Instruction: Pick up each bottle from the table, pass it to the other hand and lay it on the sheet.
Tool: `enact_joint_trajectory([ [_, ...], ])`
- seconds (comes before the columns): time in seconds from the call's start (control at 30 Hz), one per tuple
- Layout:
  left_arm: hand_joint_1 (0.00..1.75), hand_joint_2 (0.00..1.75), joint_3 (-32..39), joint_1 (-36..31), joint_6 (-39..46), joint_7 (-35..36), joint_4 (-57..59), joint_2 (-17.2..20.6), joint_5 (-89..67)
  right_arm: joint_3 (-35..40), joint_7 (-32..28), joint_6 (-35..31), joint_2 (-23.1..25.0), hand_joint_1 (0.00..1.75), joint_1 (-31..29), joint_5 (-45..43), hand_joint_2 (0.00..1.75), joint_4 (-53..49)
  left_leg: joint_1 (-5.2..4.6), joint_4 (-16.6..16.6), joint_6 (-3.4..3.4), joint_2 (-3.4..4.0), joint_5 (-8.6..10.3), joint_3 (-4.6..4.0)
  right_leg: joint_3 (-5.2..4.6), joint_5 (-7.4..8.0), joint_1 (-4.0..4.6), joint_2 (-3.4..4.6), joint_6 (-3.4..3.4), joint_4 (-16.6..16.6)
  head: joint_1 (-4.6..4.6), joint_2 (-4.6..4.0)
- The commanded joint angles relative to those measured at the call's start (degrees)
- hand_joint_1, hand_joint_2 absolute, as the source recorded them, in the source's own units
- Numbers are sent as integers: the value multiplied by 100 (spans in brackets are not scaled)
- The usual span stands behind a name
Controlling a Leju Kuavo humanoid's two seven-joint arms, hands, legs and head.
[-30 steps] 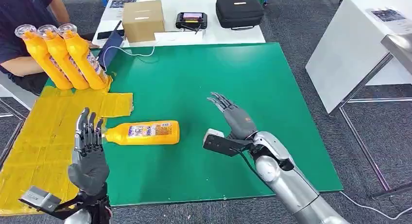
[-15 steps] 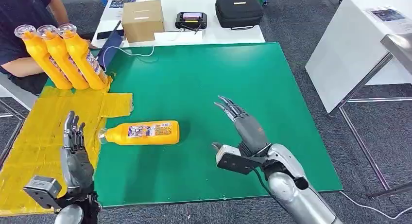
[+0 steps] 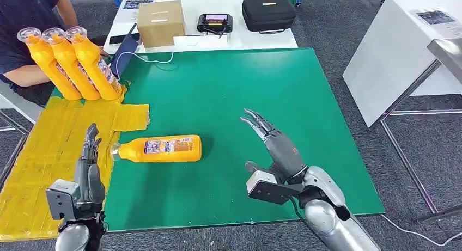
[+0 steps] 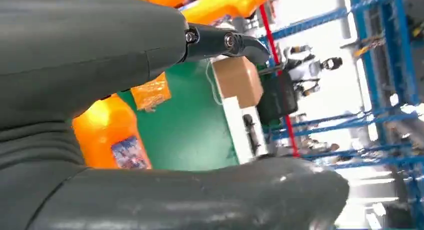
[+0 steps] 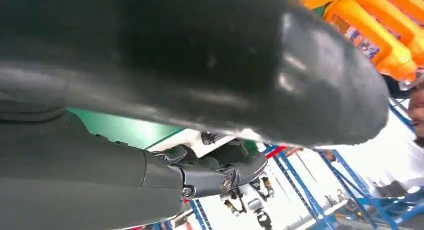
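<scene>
Here, from the head view, one bottle (image 3: 159,148) is lying on its side on the green table (image 3: 245,87), its cap pointing toward nine o'clock and just reaching the edge of the yellow sheet (image 3: 49,153). The left hand (image 3: 87,172) is hovering at about seven o'clock from that bottle, over the sheet's edge, fingers straight and apart, holding nothing. The right hand (image 3: 275,145) is hanging over the table at three o'clock from the bottle, well apart from it, fingers spread wide and empty. Three more bottles (image 3: 71,63) are leaning together at the sheet's far end, at eleven o'clock from the lying one, beside a seated person (image 3: 27,38). Beyond the green table, a box (image 3: 159,22), a small device (image 3: 214,23) and a black case (image 3: 268,12) are sitting on a white table (image 3: 239,38). In the left wrist view, the left hand (image 4: 100,55) is showing a parted thumb and fingers with the bottle (image 4: 112,135) lying beyond them, untouched. In the right wrist view, the right hand (image 5: 150,90) is likewise held apart and empty, with the leaning bottles (image 5: 380,25) far off.
</scene>
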Motion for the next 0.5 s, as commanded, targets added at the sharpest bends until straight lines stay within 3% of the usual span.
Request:
enact_joint_trajectory([
  [0.03, 0, 0, 503, -373, -111, 120, 852, 301, -10, 394, -116, 40, 215, 0, -150, 68, 0, 184, 3, -9, -6, 3, -5, 25, 18, -2, -2, 43, -11, -5, 0, 0],
  [0.5, 0, 0, 601, -529, -152, 666, 976, 412, -343, 483, -151, -64, 143, 0, 83, 214, 0, -76, 12, -2, -10, -28, -16, 40, 39, -18, 1, 49, -19, -2, 0, 0],
])
